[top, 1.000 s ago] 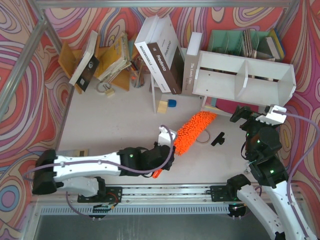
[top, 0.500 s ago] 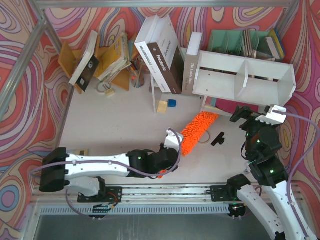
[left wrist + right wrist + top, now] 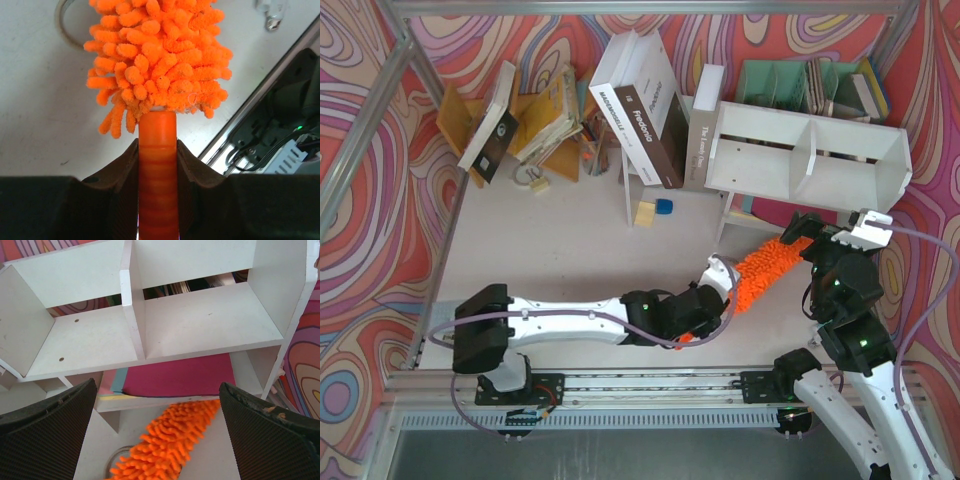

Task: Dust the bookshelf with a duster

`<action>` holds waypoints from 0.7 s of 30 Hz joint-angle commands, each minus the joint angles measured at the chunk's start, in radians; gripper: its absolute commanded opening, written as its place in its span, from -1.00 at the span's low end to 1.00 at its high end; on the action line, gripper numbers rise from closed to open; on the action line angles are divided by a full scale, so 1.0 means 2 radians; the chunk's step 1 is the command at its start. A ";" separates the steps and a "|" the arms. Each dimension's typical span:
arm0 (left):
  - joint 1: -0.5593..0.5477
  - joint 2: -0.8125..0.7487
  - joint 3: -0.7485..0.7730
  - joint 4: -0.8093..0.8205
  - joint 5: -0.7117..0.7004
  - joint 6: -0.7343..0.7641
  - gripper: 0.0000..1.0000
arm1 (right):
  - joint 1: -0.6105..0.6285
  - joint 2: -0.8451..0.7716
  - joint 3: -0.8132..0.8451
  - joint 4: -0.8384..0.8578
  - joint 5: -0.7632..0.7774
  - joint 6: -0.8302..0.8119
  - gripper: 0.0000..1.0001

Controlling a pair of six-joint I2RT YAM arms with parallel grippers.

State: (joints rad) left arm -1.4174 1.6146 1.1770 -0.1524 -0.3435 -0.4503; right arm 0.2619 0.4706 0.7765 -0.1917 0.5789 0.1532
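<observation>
Robot lab cell, not a home. Evidence: aluminium frame (image 3: 640, 8) boxing in the white counter (image 3: 570, 240), with swirl-print backdrop panels (image 3: 360, 280) on the left, far and right sides. Arm bases are bolted to a slotted rail (image 3: 660, 383) on the near side of the left hand (image 3: 718, 292). Exposed cabling (image 3: 910, 233) loops off the arm to its right, and a green status LED (image 3: 917, 257) is lit on black hardware right of that hand. Beyond the hand sit staged props: leaning books (image 3: 640, 105), a white bookshelf (image 3: 760, 160), and a mint organizer (image 3: 770, 78) farther back.
</observation>
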 commanded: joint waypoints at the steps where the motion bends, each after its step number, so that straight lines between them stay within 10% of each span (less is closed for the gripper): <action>1: 0.002 0.028 0.055 0.069 0.030 0.036 -1.00 | -0.001 -0.007 -0.003 0.018 0.006 -0.008 0.98; 21: 0.018 0.133 0.134 -0.009 0.110 0.032 -1.00 | -0.001 -0.012 -0.004 0.017 0.009 -0.009 0.97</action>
State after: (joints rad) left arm -1.3895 1.8397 1.3788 -0.1932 -0.2256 -0.4053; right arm 0.2619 0.4591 0.7765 -0.1917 0.5793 0.1532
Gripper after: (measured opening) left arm 0.339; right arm 0.987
